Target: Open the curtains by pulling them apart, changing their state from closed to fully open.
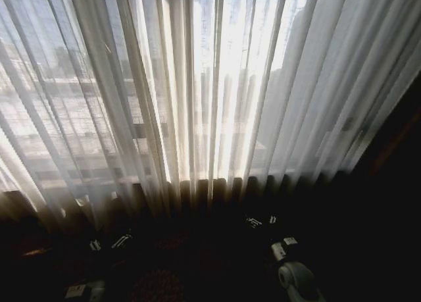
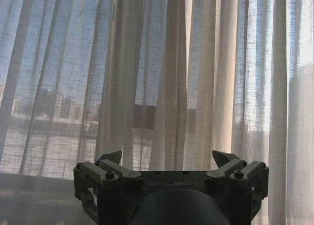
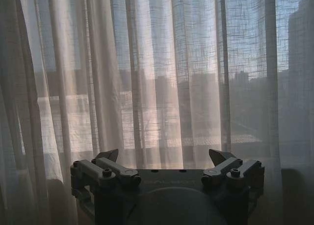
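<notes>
The curtains hang closed across the whole window, sheer cream fabric in many vertical pleats with daylight and buildings showing through. Both arms sit low in the dark below them. My left gripper is at the lower left, my right gripper at the lower middle-right. In the left wrist view the left gripper is open, a short way from the curtains, with nothing between its fingers. The right wrist view has the right gripper open too, facing the curtains without touching them.
A dark low band, like a sill or wall base, runs under the curtain hem. A dark wall or frame closes the right side. City buildings show beyond the glass.
</notes>
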You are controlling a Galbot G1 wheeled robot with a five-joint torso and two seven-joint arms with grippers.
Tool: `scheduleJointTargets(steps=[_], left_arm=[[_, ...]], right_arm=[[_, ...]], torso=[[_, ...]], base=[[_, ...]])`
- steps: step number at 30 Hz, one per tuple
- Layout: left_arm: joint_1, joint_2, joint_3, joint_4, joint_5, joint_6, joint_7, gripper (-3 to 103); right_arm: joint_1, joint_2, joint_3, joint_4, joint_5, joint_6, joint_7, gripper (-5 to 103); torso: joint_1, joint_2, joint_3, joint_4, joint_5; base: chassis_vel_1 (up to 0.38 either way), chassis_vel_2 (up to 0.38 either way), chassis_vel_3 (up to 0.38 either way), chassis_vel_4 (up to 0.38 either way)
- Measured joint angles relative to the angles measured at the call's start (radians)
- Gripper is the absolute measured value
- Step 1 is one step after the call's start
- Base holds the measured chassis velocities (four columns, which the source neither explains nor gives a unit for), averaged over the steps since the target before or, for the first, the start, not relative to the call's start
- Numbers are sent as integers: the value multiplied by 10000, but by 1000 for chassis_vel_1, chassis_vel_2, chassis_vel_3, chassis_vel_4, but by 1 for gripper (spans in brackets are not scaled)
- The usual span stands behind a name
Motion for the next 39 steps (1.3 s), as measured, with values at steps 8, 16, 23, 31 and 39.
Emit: scheduleJointTargets(steps=[8, 16, 23, 31, 39], left_arm=[[-1, 0, 0, 0, 0, -1, 0, 100], [-5, 0, 1, 0, 0, 0, 0, 100], [-2, 0, 0, 0, 0, 0, 0, 100], [-1, 0, 0, 0, 0, 0, 0, 100], [-6, 1, 2, -1, 0, 0, 0, 100]], right_arm=[[32, 140, -173, -51, -174, -27, -234, 100], [37, 236, -258, -66, -253, -53, -392, 100], [59, 178, -234, -216, -243, -53, -474, 100], [168, 161, -300, -436, -106, 275, -582, 100], [424, 203, -413, -680, -267, 850, -527, 100]], torso=[[-1, 2, 0, -1, 0], [12, -4, 5, 1, 0], [-1, 1, 0, 0, 3], [0, 0, 1, 1, 0], [22, -8, 7, 0, 0]], base=[[-219, 231, 196, -227], [-330, 339, 335, -345], [-364, 348, 364, -378], [-316, 339, 330, -348], [-276, 252, 273, -255]])
